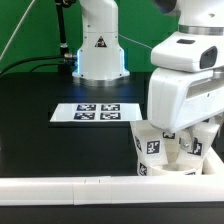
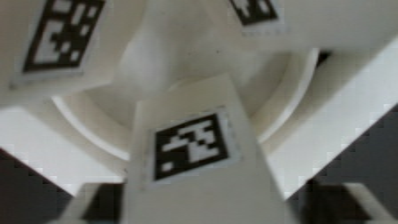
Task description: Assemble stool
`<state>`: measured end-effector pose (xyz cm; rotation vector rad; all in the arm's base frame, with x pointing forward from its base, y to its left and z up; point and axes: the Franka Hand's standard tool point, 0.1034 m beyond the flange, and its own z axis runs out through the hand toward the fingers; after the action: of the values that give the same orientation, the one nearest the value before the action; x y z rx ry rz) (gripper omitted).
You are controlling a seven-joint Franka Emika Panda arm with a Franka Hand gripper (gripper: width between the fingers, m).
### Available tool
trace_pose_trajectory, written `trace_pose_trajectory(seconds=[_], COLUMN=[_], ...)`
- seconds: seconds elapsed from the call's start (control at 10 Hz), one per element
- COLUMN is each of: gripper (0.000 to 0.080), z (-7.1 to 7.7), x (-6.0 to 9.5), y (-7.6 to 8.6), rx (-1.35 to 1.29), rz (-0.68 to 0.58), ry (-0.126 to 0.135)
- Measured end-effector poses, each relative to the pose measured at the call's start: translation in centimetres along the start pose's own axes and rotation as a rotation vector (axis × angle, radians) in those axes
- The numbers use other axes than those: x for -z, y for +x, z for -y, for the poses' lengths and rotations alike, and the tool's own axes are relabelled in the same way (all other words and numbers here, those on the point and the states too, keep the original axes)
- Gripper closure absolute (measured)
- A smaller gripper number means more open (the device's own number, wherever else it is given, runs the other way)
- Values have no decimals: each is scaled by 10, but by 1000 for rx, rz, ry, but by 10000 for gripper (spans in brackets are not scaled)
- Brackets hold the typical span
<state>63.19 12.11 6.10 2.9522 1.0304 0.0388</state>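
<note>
Low at the near edge of the black bench (image 1: pixel 40 130), toward the exterior view's right corner: arm head, with claw (image 1: pixel 172 150) sunk among the white stool parts. Hard against the long white border rail (image 1: pixel 60 184) there, a tagged leg block (image 1: pixel 150 148), more white pieces crowded beside it under the wrist housing. Farther back, near mid-bench, the marker board (image 1: pixel 97 112), flat and untouched; behind it the robot base (image 1: pixel 98 45).

Claw state: mostly open; whether moving, cannot tell. Fingertips hidden behind the housing in the exterior view; in the wrist view dark shapes at the frame corners, finger sides set wide apart.

Key relation, as a judgement: work lies directly beneath the claw, not off to any side. In the wrist view a leg block (image 2: pixel 192 150) runs straight out from the camera, long axis pointing away toward the round rimmed seat (image 2: pixel 107 125), its tag face turned to the lens. Two further tagged pieces (image 2: pixel 68 40) above, fanned outward around the seat. Likely step: a leg held or pressed at the seat, so any coming move along the leg's own axis, or a turn about it, rather than sideways.

Exterior view gives place on the bench and closeness to the rail; wrist view alone gives the seat's rim and the leg's direction. Contact of leg with seat: unclear in both.
</note>
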Motion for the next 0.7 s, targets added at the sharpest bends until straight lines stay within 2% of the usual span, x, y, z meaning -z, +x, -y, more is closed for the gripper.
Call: trace_pose_trajectory(seconds=[0.1, 0.4, 0.6, 0.7], gripper=[464, 463, 463, 463], z=[-2, -10, -24, -34], x=[0, 0, -1, -1], y=[-1, -5, -1, 0], rx=[-89, -334, -493, -629], rz=[1, 4, -31, -49], ry=[-2, -10, -18, -13])
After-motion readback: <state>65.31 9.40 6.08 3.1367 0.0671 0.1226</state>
